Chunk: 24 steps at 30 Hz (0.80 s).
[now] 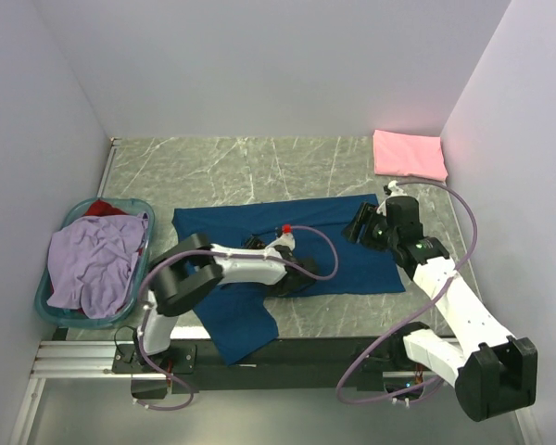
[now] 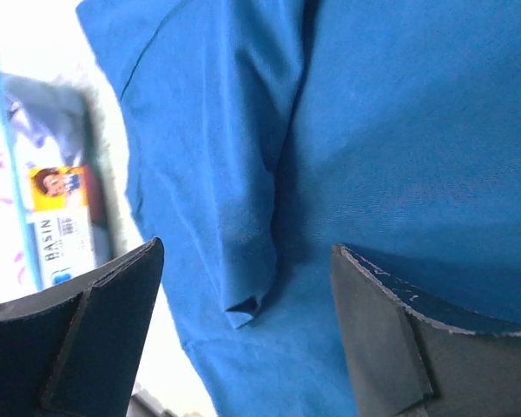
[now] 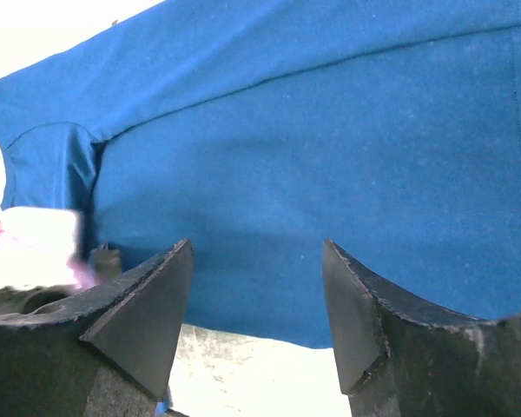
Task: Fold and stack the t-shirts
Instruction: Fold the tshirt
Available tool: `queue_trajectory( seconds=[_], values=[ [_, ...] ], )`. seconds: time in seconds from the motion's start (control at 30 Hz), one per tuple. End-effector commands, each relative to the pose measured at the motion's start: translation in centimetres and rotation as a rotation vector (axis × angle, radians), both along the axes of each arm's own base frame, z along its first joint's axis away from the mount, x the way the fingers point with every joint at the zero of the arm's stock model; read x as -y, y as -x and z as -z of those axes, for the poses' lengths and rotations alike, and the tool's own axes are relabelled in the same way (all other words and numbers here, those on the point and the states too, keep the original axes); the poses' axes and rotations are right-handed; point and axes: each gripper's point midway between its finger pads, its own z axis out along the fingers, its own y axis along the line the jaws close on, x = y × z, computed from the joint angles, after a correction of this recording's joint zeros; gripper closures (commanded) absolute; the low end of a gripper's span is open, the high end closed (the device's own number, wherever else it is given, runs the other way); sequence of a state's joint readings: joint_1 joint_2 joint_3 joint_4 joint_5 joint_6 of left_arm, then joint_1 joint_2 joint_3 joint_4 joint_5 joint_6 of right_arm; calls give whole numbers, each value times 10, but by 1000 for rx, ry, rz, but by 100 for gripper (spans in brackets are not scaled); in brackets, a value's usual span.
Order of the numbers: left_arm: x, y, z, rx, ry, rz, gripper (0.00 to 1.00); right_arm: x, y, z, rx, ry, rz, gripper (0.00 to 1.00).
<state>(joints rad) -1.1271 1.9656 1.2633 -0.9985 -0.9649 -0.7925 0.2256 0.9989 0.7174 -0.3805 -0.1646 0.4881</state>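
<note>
Navy t-shirt (image 1: 357, 269) spread flat, grey marbled table (image 1: 259, 167), white walls (image 1: 259, 65)

Left arm (image 1: 246, 267) and right arm (image 1: 463, 311) are white, black-jointed, lilac-cabled (red cap (image 1: 285, 228) on the left).

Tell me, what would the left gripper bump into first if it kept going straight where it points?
Most likely the navy blue t-shirt: the left gripper points its open jaws straight at the cloth, beside a fold. How far off it is stays unclear.
</note>
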Motion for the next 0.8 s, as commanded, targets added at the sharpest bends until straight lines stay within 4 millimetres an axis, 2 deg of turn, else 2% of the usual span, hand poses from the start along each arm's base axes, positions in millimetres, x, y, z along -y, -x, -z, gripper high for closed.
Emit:
queue_trajectory(
  seconds=[0.0, 0.17, 0.33, 0.53, 0.77],
  values=[
    [-9, -10, -20, 86, -71, -17, 17, 1, -5, -14, 65, 9, -3, 32],
    [1, -9, -9, 40, 28, 13, 18, 2, -2, -8, 66, 12, -3, 31],
    [-10, -12, -4, 25, 16, -14, 20, 0, -2, -3, 53, 0, -8, 31],
    [-9, -14, -1, 1, 79, -20, 23, 0, -4, 3, 39, 1, -9, 32],
    [-27, -19, 0, -3, 64, -55, 27, -2, -4, 10, 25, 0, -15, 32]
  ],
)
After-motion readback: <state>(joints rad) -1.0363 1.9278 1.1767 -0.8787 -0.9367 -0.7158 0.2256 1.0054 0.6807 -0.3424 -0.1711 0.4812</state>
